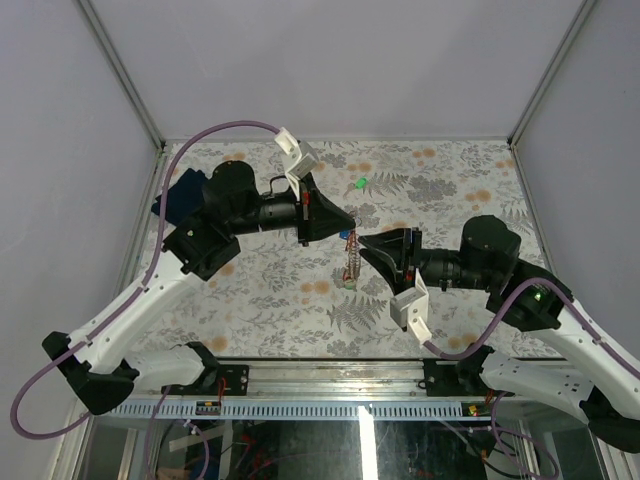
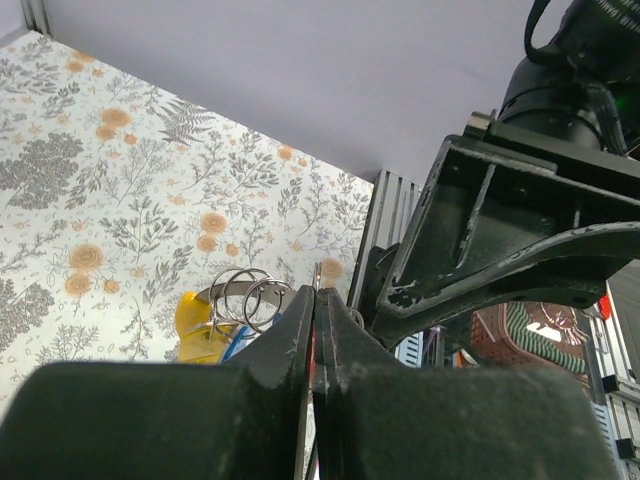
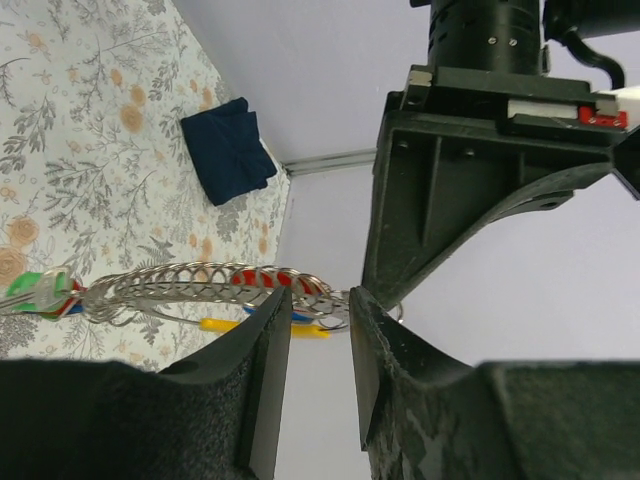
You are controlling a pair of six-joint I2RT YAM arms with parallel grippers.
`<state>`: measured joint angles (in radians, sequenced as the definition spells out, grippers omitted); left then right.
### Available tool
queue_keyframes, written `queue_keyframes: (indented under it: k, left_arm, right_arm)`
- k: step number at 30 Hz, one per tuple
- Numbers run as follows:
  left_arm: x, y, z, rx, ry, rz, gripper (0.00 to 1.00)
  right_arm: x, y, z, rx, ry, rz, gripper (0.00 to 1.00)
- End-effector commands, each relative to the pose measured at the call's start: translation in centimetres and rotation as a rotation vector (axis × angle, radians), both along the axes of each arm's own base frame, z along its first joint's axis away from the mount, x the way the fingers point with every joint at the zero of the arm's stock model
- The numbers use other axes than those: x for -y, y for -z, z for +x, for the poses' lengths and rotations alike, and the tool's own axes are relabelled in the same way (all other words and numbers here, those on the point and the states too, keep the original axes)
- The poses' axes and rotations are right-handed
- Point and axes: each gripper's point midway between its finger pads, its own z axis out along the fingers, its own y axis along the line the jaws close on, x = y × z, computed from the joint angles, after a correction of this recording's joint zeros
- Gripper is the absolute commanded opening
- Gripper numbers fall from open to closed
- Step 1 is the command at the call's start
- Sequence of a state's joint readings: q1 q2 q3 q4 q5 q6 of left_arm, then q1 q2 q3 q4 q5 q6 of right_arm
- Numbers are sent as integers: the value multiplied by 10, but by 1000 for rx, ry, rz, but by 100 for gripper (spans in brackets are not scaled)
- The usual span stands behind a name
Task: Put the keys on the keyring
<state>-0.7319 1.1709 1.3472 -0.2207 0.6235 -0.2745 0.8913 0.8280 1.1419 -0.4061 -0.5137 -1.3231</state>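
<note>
**Left gripper [image 2: 316, 300] pinching the keyring [image 2: 246, 295] mid-air**

Its jaws are pressed together on the ring, up off the flowery table [image 2: 100, 200]. Yellow, red and blue keys [image 3: 225, 325] hang on it. Right gripper [image 3: 320, 305] sits beside the ring's held end, jaws spread. One green key [image 1: 360, 183] lies on the table, well apart.

Keyring [image 1: 350, 258] hangs centre — cloth [image 1: 176, 192] far left.
</note>
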Motion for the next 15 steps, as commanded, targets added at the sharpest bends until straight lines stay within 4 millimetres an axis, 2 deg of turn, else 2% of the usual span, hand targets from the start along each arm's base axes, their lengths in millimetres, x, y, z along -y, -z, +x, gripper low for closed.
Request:
queue_keyframes:
  k: [1, 9, 15]
  left_arm:
    - [-1, -21, -4, 34, 20, -35, 0]
    - [-1, -22, -5, 33, 30, -32, 0]
    - [-1, -21, -5, 26, 32, -30, 0]
  right_arm:
    - [4, -24, 0, 60, 18, 27, 36]
    - [12, -15, 8, 57, 72, -31, 37]
    - [11, -12, 8, 54, 69, -38, 37]
